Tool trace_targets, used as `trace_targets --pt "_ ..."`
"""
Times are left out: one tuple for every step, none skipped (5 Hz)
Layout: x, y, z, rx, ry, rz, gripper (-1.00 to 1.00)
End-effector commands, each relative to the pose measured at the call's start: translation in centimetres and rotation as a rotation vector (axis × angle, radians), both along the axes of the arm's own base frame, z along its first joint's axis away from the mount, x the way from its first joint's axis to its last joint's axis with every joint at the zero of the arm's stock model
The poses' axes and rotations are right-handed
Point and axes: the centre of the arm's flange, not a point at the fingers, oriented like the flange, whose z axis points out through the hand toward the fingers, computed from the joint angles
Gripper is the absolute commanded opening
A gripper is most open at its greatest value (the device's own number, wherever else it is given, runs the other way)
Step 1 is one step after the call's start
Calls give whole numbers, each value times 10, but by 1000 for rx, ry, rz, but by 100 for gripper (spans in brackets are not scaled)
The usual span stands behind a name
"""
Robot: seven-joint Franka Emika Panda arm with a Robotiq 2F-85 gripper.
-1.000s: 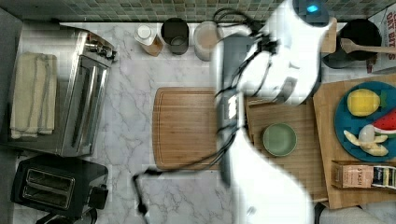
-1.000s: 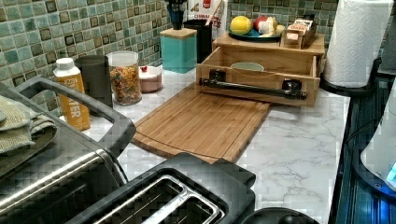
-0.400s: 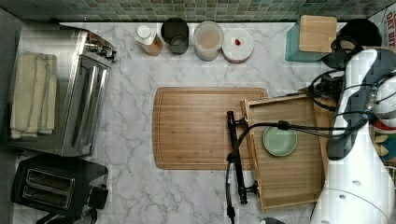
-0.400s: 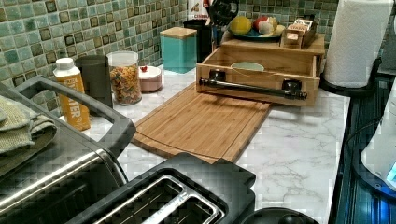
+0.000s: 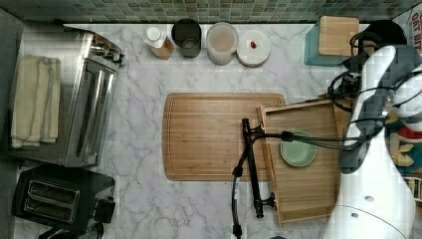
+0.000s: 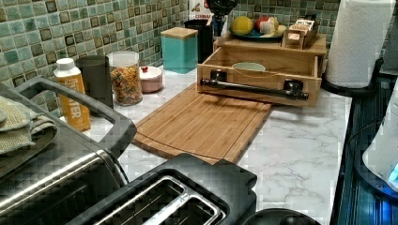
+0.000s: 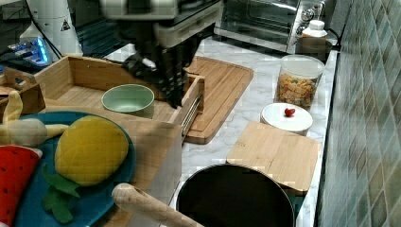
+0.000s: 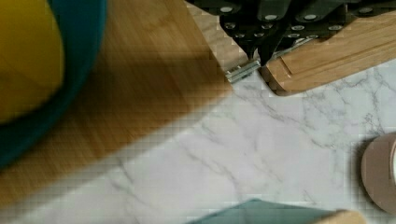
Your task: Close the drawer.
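Drawer stands open; the hand has moved away from its front, to the cabinet's corner.
Top view: the drawer (image 5: 303, 164) juts over the cutting board (image 5: 214, 135). Right view: the hand (image 7: 163, 71) hangs above its side wall, finger state unclear. Next: get behind the bar handle (image 6: 253, 88), push inward.

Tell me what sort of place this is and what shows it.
Most likely a kitchen counter, perhaps a mock-up for robot work. A toaster and toaster oven stand on the marble worktop against a green tiled wall, with a cutting board and food jars nearby.
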Motion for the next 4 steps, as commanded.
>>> trace_targets --pt "-47 -84 77 -183 -65 -126 -100" --pt "-47 -84 77 -183 -65 -126 -100" --pt "-47 -84 77 -183 -65 -127 -100" --pt "-47 -84 77 -183 -65 -126 -100"
